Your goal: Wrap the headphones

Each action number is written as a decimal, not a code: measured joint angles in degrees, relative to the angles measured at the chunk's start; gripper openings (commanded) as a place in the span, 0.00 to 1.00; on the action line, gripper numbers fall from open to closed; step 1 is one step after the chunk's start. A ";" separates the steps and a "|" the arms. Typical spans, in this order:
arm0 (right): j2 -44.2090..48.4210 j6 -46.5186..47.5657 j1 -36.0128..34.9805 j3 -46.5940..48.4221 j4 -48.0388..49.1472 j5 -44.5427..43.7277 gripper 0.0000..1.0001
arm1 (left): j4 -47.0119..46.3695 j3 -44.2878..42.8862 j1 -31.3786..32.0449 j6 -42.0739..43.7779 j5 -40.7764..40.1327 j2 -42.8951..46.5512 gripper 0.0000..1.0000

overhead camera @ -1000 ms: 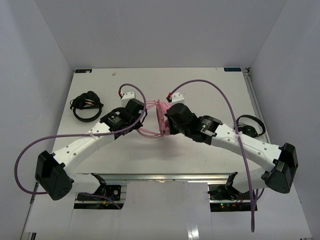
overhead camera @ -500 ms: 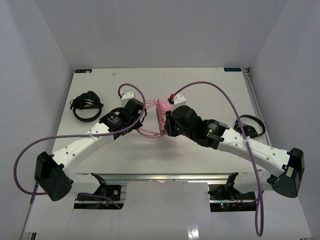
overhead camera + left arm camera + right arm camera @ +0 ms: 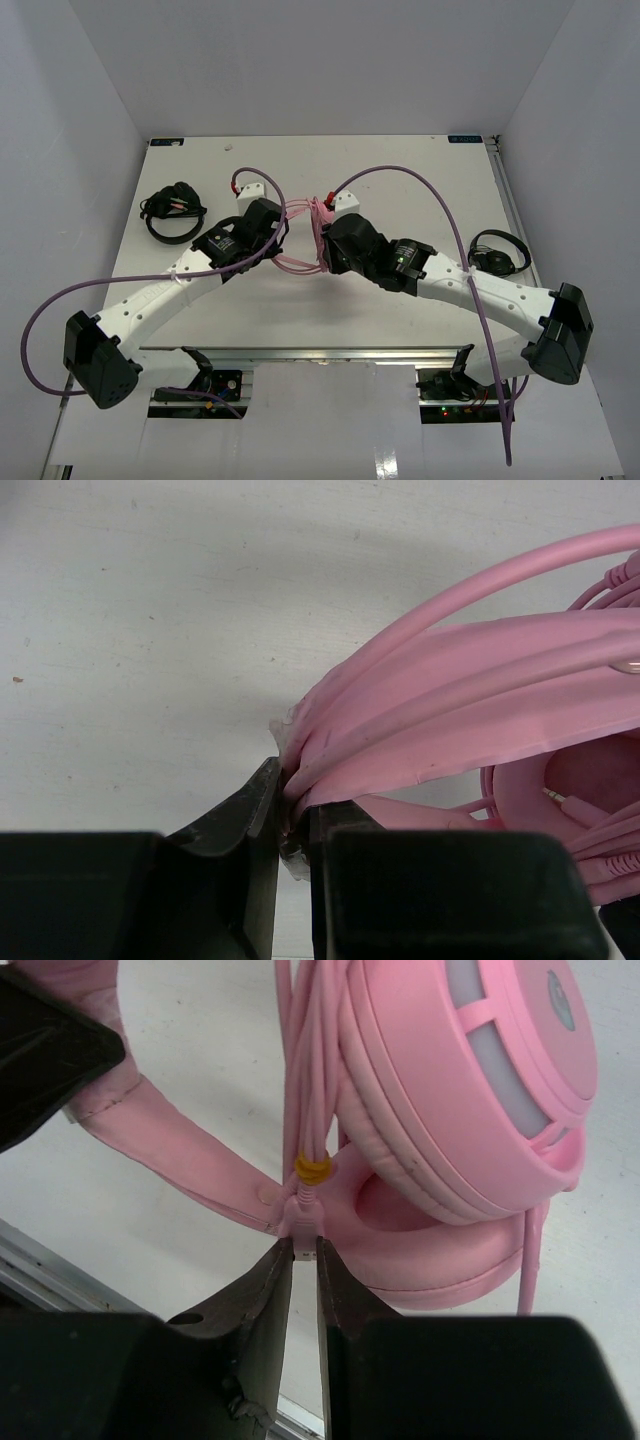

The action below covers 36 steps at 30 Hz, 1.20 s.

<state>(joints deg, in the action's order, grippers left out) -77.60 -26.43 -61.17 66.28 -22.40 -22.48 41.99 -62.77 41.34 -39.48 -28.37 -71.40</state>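
White table is sitting inside a box of plain pale grey walls. An aluminium rail is running along the near edge. In the left wrist view the surface is showing matte, with a few small specks.

The headphones are held up off the table about mid-table, slightly toward the far edge, between the two wrists. Left gripper is clamping on the folded pink headband, its jaws nearly together with the band squeezed between them. Right gripper is standing narrow, its tips slightly apart at the end of the cable bundle just below a yellow tie. The bundle is running alongside the ear cup. A loop of cable is hanging in the air toward the near edge, between the arms.

Black headset is resting near the left edge and a second black headset near the right edge, both well apart from the pink set. Purple leads are arching over both arms.
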 measured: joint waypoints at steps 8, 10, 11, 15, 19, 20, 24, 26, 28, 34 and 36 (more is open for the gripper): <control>-1.24 0.01 0.00 -0.50 0.18 -3.08 0.20 | -0.01 0.42 -0.04 0.02 0.95 1.87 0.00; -1.57 0.04 -0.01 -0.50 0.29 -3.49 0.20 | 0.02 0.53 -0.06 0.04 1.23 2.12 0.00; -1.68 0.05 -0.02 -0.50 0.32 -3.66 0.19 | 0.01 0.56 -0.10 0.04 1.33 2.21 0.00; -1.90 0.10 -0.04 -0.48 0.38 -4.14 0.20 | 0.01 0.62 -0.19 0.06 1.42 2.30 0.00; -1.79 0.11 -0.04 -0.49 0.37 -4.14 0.20 | 0.00 0.62 -0.26 0.09 1.27 2.28 0.00; -1.63 0.12 -0.04 -0.52 0.36 -4.13 0.20 | -0.01 0.62 -0.26 0.09 1.23 2.28 0.00; 0.63 0.08 -0.09 -1.55 0.22 -4.00 0.21 | -0.36 0.62 -0.26 0.04 1.20 2.11 0.00; 2.41 0.10 -0.09 -2.18 -0.48 -4.07 0.21 | -0.50 0.62 -0.26 0.06 1.20 1.86 0.00; 4.00 0.10 -0.09 -2.37 -1.47 -4.19 0.21 | -0.50 0.61 -0.30 0.11 1.21 1.48 0.00; 7.40 0.12 -0.09 -2.95 -3.31 -4.25 0.22 | -0.64 0.60 -0.66 0.50 1.15 -0.06 0.00; 9.03 0.14 -0.09 -3.84 -3.93 -4.05 0.23 | -0.97 0.60 -1.14 0.70 1.22 -0.81 0.00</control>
<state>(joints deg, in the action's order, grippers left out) -68.57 -26.29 -61.25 62.44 -26.33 -26.53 41.02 -62.17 40.21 -38.79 -27.15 -72.21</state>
